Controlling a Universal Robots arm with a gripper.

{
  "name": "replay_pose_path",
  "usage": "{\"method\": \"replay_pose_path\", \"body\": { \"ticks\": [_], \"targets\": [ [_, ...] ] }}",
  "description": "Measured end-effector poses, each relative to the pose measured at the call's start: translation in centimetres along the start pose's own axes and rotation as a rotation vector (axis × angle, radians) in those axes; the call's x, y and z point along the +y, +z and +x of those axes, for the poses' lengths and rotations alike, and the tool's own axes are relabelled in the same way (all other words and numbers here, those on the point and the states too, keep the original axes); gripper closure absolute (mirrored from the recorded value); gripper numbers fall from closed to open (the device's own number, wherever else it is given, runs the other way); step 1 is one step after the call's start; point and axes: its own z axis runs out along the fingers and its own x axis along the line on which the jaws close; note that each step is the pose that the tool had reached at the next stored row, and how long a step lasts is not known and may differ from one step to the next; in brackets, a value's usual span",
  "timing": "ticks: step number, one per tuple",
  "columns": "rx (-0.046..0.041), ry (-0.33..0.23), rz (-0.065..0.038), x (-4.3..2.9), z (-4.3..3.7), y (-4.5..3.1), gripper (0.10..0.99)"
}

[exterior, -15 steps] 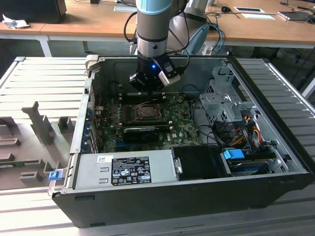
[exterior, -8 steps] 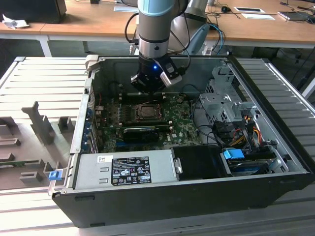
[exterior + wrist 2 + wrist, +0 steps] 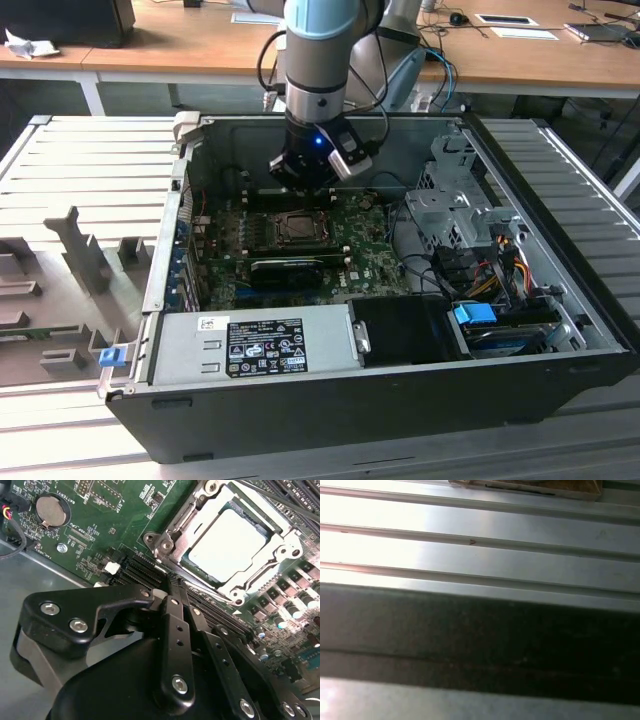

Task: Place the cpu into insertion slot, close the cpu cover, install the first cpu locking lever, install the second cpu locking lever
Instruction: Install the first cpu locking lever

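Gripper (image 3: 172, 587) pinched together on nothing, poised just beside the insertion slot (image 3: 200, 582), with the cpu (image 3: 227, 542) already seated and the cpu cover (image 3: 280, 555) apparently lowered around it, locking levers seemingly still to be latched on the green motherboard (image 3: 120, 510).

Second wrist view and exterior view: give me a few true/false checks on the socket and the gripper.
1. The cpu lies in the insertion slot. True.
2. The cpu cover is down around the chip. True.
3. The gripper holds the cpu. False: its fingers are together with nothing between them, beside the socket.
4. In the exterior view the gripper hangs outside the computer case. False: it is inside, above the motherboard.
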Motion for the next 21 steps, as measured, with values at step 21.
{"method": "replay_pose_path", "body": {
  "ticks": [21],
  "targets": [
    [0.0021,0.0,-0.001,-0.4,0.03,0.66,0.98]
  ]
}}
